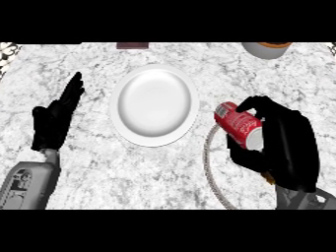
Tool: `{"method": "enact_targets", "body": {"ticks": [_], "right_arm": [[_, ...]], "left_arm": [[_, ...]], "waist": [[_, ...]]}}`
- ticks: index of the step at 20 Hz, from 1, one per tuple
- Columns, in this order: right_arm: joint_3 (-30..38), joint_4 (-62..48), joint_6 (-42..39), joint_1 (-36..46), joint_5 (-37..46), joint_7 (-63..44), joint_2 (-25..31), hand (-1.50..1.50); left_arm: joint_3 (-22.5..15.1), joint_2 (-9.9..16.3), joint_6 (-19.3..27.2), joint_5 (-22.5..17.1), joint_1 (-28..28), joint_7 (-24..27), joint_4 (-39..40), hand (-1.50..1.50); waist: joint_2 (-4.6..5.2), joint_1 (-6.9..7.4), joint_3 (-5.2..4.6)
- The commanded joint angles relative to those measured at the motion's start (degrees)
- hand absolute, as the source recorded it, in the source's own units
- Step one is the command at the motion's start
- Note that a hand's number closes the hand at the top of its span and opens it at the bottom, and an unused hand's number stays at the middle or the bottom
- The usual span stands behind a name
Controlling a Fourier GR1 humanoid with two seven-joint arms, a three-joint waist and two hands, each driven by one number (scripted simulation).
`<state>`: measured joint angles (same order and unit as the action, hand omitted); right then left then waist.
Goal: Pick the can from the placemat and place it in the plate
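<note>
A grey-white marble counter [90, 167] fills the view. At the left, the left hand [54, 118] rests open, fingers straight and pointing up, holding nothing. Just to its right lies the white round plate [154, 106], bare. Further right, the right hand [283, 142] curls its fingers and thumb round the can [237, 124], a red can with white lettering and a silvery end, tilted on its side. The can sits at the hand's left, beside the plate's right rim, over the placemat [209, 162], whose pale curved edge shows below.
</note>
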<state>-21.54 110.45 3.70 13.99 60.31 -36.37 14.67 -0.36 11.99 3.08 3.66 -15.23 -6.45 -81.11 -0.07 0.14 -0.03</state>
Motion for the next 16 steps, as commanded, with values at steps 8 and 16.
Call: {"method": "enact_targets", "body": {"ticks": [8,16], "right_arm": [[0.2,-21.1,-0.7,22.0,-6.0,-3.9,-14.5,1.50],[-6.5,-48.0,14.4,35.2,-14.2,-3.3,-14.6,1.50]], "left_arm": [[-0.1,-1.0,-0.4,1.2,-1.5,-1.0,0.3,0.00],[1.5,-0.4,-1.7,0.3,-3.2,-0.8,1.0,0.00]], "waist": [[0.23,0.56,0.02],[0.42,1.57,0.02]]}}
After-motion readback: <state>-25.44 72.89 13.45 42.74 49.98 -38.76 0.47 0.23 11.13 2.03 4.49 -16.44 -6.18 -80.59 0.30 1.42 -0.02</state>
